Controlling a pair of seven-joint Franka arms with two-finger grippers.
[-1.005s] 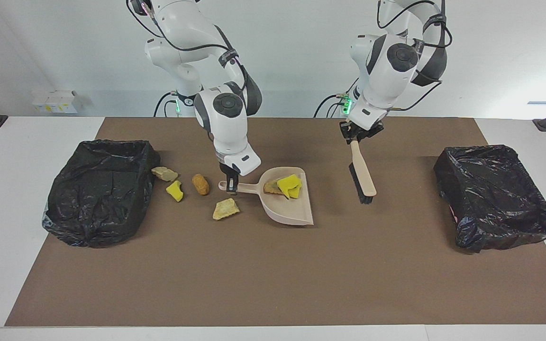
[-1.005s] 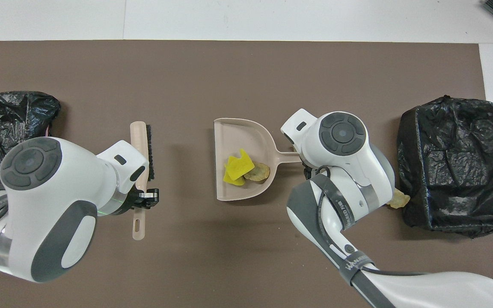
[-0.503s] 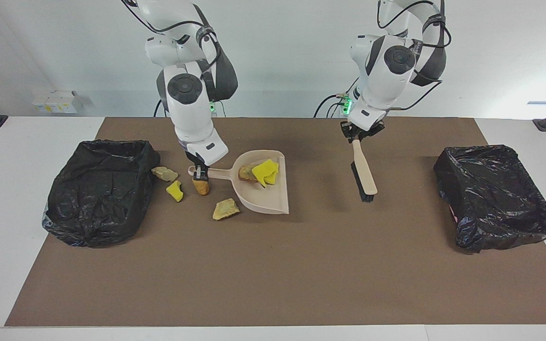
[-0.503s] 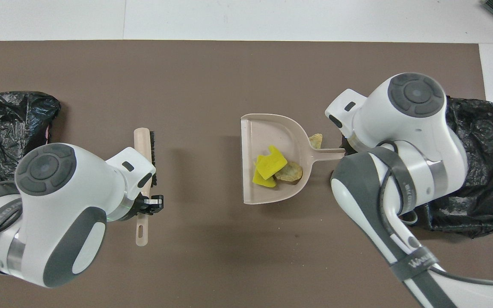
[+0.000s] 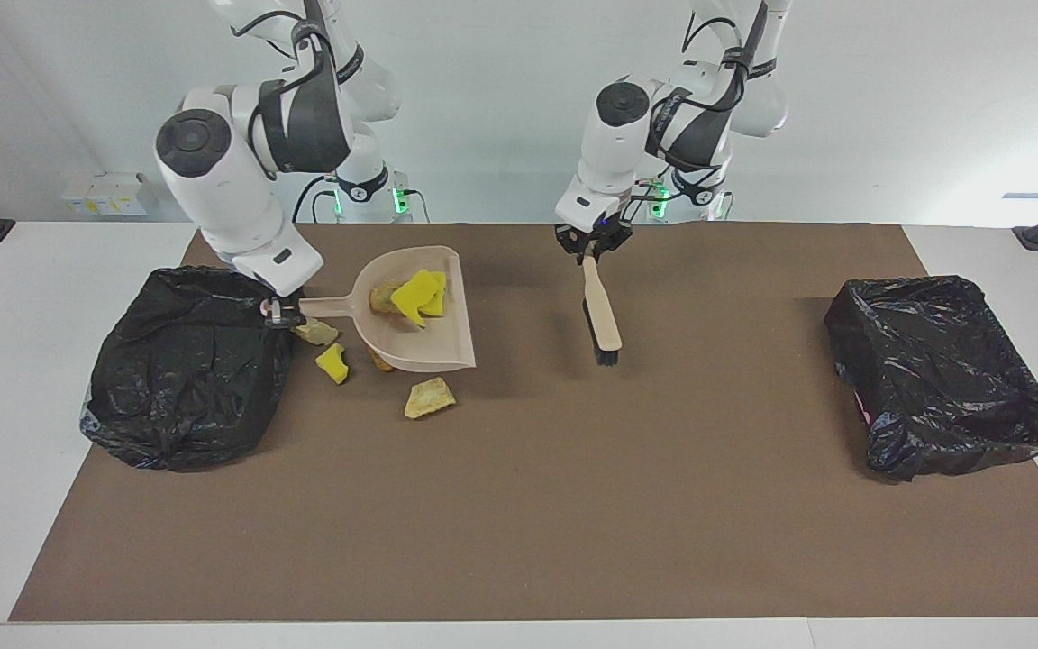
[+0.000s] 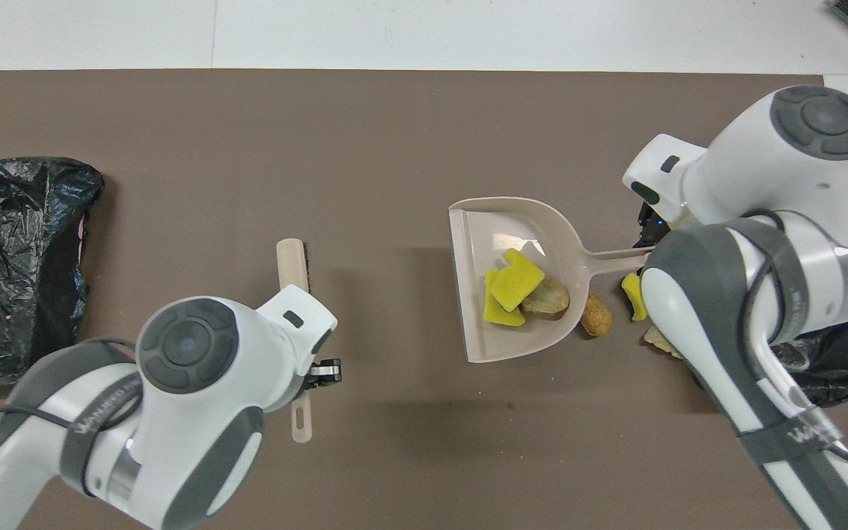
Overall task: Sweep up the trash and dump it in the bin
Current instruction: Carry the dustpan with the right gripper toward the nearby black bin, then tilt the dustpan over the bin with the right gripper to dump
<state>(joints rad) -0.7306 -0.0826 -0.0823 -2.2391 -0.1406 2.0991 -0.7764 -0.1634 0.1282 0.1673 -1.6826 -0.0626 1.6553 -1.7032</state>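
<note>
Nearest my bases, my left gripper (image 5: 589,255) was shut on the handle of the brush (image 5: 603,317), held up over the middle of the brown mat (image 5: 519,505). The brush hung tilted, its long axis running away from the robots, bristle head lowest and farthest out.

My right gripper (image 5: 274,311) was closed on the tip of the dustpan (image 5: 429,347) handle, at the rim of the black-bagged bin (image 5: 186,370) at the right arm's end of the table. The dustpan was raised off the mat, its long axis lying along the table's length. Its handle pointed toward that bin and its open mouth toward the brush. Inside the pan lay bright yellow sponge bits (image 5: 418,296) over a tan chunk (image 6: 546,298).

Under and beside the raised pan, loose trash lay on the mat between the pan and the bin. I noted a pale rock-like chunk (image 5: 315,332) below the handle, then a yellow scrap (image 5: 332,362). An orange-brown lump (image 6: 596,315) was mostly hidden by the pan in the facing view. Farther from the robots lay another tan chunk (image 5: 430,397), clear of the pan.

A second black-bagged bin (image 5: 942,374) stood at the left arm's end of the table, well apart from everything else.
</note>
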